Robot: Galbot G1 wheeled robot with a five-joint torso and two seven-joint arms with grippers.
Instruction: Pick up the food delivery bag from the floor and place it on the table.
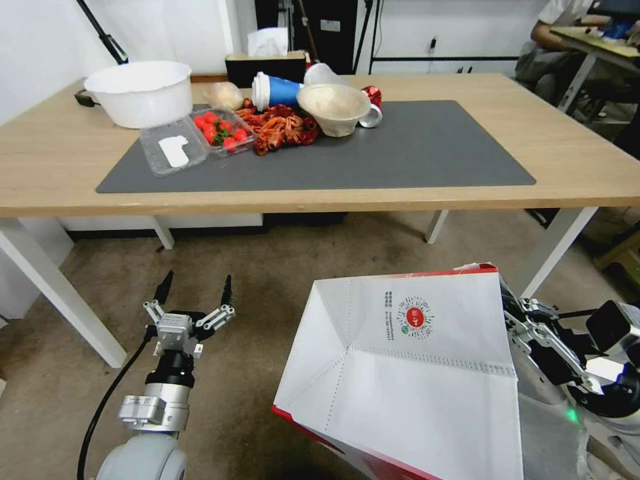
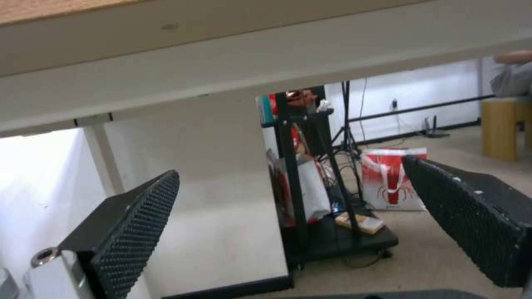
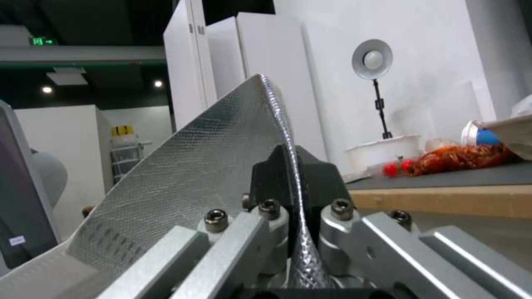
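Foil-lined food delivery bag (image 1: 407,373) edge pinched between right gripper (image 3: 292,182) fingers; left gripper (image 1: 194,289) splayed, empty.

The food delivery bag (image 1: 400,373) is showing a small round red logo (image 1: 415,317) ringed by a dotted pattern on its white panel; beside it, rows of small dark print are running sideways and are too small to read. In the right wrist view, a green sign (image 3: 37,41) is glowing on a dark ceiling beam; its symbols are not legible. A second red-and-white bag (image 2: 395,179) is displaying a red figure without readable text.
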